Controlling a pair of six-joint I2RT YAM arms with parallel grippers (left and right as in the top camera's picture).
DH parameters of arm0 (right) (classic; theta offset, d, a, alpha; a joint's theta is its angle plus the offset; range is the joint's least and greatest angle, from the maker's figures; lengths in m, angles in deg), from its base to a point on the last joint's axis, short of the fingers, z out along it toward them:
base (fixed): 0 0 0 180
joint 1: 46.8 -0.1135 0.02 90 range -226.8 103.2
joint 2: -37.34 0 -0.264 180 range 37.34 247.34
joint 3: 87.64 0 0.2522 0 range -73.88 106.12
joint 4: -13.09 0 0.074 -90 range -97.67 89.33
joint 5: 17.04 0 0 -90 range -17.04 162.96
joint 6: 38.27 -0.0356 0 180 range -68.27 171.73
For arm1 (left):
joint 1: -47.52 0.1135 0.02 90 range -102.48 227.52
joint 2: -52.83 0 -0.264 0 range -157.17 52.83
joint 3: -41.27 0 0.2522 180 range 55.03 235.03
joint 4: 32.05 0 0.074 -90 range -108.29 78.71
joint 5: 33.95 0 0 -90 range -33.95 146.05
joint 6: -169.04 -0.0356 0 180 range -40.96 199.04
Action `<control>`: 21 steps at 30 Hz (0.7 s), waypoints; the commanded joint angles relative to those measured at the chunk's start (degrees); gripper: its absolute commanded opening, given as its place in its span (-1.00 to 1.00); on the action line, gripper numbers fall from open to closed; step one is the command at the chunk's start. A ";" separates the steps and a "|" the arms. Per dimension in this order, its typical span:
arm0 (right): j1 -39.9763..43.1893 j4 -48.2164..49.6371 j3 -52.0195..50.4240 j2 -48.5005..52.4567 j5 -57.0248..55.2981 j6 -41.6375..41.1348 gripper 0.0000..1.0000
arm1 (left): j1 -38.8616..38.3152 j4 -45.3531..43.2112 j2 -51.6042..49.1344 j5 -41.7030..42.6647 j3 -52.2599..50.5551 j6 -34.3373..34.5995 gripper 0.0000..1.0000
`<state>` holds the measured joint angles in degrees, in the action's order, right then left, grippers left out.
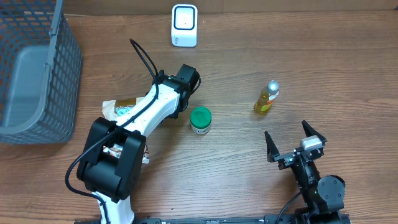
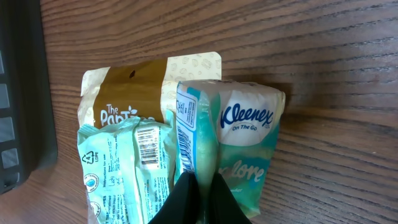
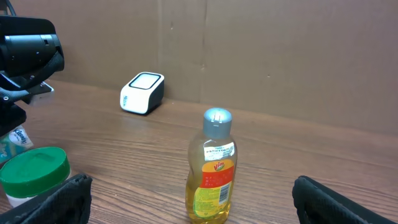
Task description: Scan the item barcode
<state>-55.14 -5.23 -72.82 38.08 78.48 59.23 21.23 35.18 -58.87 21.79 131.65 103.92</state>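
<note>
While in pincer point(image 2: 198, 182), Kleenex point(image 2: 245, 127) lengthwise ahead.

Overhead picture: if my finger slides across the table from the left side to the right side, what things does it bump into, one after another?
Grey basket → packets → white scanner → green-lidded jar → yellow bottle → right pincer, open.

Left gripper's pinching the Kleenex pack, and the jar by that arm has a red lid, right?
The jar has a green lid, not red; the overhead view shows it. The left gripper does pinch the Kleenex pack.
</note>
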 commanded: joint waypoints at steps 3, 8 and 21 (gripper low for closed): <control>0.17 0.17 -0.61 -0.57 -0.33 -0.13 1.00 | -0.44 0.22 -0.52 0.17 0.02 -0.98 -0.88; 0.17 0.17 -0.61 -0.57 -0.33 -0.13 1.00 | -0.44 0.50 -0.52 -0.96 0.02 -1.20 -0.89; 0.17 0.17 -0.61 -0.57 -0.33 -0.13 1.00 | -0.46 4.37 -0.50 -7.06 0.13 -2.67 -0.90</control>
<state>-55.14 -5.25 -72.82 38.08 78.50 59.26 21.23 38.99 -58.87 17.99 131.65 102.37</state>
